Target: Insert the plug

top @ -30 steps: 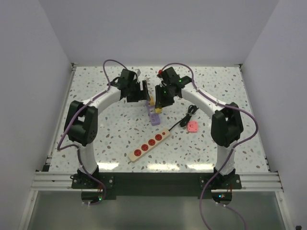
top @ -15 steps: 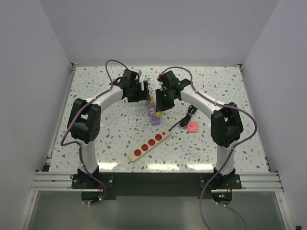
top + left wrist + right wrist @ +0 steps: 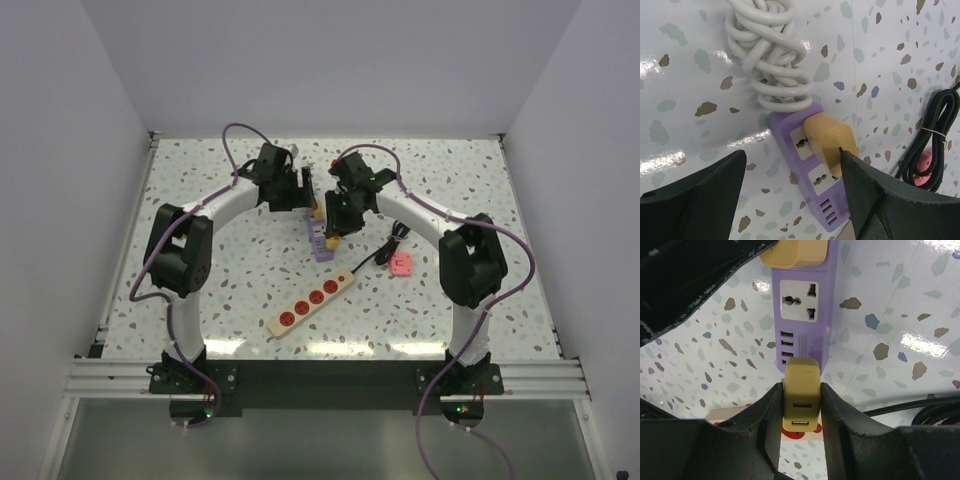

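Since a second ago the left gripper [image 3: 790, 167] has edged toward the purple power strip [image 3: 805, 340], fingers apart astride it, likely to steady it. The right gripper [image 3: 800, 405] is clamped on the yellow plug [image 3: 801, 377], just short of the free socket [image 3: 798, 300] ahead. A seated yellow adapter [image 3: 832, 147] crowds that socket, and a black cable [image 3: 935, 125] lies beyond the left gripper's right finger.

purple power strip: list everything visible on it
The purple power strip is a slim plastic-looking bar lying flat on the speckled table. Its top shows white universal sockets, then a row of USB ports at one end; a bundled white cord leaves the other. One yellow adapter sits on a socket. The right gripper holds a second yellow adapter at the USB end; contact unclear.
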Available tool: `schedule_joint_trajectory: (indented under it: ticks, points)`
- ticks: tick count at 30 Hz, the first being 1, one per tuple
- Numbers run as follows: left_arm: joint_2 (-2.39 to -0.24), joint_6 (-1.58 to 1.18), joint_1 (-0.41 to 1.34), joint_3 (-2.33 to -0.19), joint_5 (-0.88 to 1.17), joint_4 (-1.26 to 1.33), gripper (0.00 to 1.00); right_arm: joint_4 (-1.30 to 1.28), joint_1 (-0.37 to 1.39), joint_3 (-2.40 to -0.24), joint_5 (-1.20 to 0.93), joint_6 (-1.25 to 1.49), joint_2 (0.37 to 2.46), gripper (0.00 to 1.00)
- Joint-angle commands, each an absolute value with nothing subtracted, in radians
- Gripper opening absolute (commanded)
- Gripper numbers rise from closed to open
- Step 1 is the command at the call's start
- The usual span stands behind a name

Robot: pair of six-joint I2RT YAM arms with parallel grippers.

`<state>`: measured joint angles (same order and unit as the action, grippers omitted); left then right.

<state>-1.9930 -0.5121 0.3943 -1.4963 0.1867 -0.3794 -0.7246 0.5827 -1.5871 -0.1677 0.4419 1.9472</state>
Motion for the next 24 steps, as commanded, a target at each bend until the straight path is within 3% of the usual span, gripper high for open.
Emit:
schedule_joint_trajectory:
  ticks: [1, 24]
  points:
    - [-2.028, -0.491, 0.403, -1.517, 0.169, -0.364, 0.80, -0.698, 0.589, -1.591, -0.167, 0.456, 1.878, 0.00]
    - [-2.003, -0.465, 0.431, -1.364, 0.101, -0.348, 0.78, -0.715, 0.588, -1.789, -0.075, 0.434, 2.011, 0.00]
